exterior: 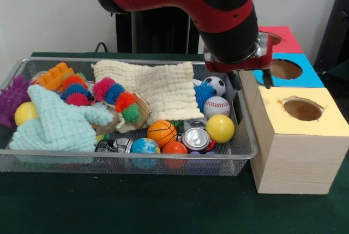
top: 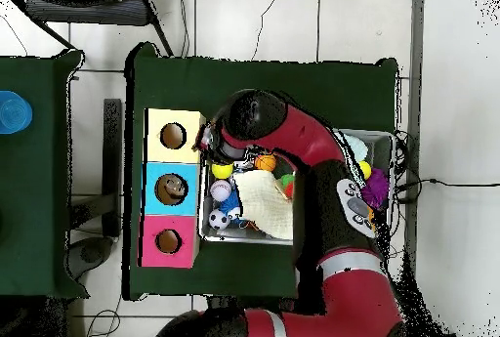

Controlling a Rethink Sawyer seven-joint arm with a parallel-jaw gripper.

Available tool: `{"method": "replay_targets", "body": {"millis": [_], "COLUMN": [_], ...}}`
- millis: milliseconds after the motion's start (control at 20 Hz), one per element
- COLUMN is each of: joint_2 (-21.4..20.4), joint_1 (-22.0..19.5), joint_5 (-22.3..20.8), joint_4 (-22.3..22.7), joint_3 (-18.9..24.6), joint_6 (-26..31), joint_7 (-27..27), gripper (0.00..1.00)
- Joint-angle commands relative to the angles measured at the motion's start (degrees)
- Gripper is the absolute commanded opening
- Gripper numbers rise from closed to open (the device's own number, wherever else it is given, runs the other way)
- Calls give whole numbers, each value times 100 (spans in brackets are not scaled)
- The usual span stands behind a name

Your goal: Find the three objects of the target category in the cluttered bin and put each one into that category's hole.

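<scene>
The pincer (exterior: 251, 79) hangs released, its two dark tips apart with nothing between them, just past the right end of the wide silver wire-mesh bin (exterior: 131, 155) and over the bin-side edge of the wooden box with the yellow top. Next to that box stand a wooden box with a blue top, nearer, and one with a red top (exterior: 289, 40), farther. Each has a round hole. The big red and black arm (exterior: 218, 5) comes down from above. Close to the pincer in the bin are a little black and white football (exterior: 216, 84), a baseball (exterior: 216, 106) and a yellow ball (exterior: 220, 128). Further left lie a cream cloth (exterior: 163, 89), a shiny round can (exterior: 196, 139) and a pale green cloth (exterior: 57, 125). No see-through plastic bottle shows clearly. I think any left are hiding under the cloths, so those need moving. Such a bottle would likely be very light, with thin walls that squash and slip. A soft squeeze across the middle, or at the harder neck, seems best. All this sits on the dark green worktop (exterior: 163, 207).
</scene>
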Motion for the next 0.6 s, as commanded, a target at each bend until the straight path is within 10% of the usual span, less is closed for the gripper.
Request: {"method": "replay_targets", "body": {"millis": [50,600], "joint_2": [-422,-675], "joint_1": [-207,-527], "joint_5": [-523,-586], "joint_4": [121,1237], "joint_3": [-387,-273], "joint_6": [36,-1222], "joint_7": [541,375], "gripper": [100,100]}}
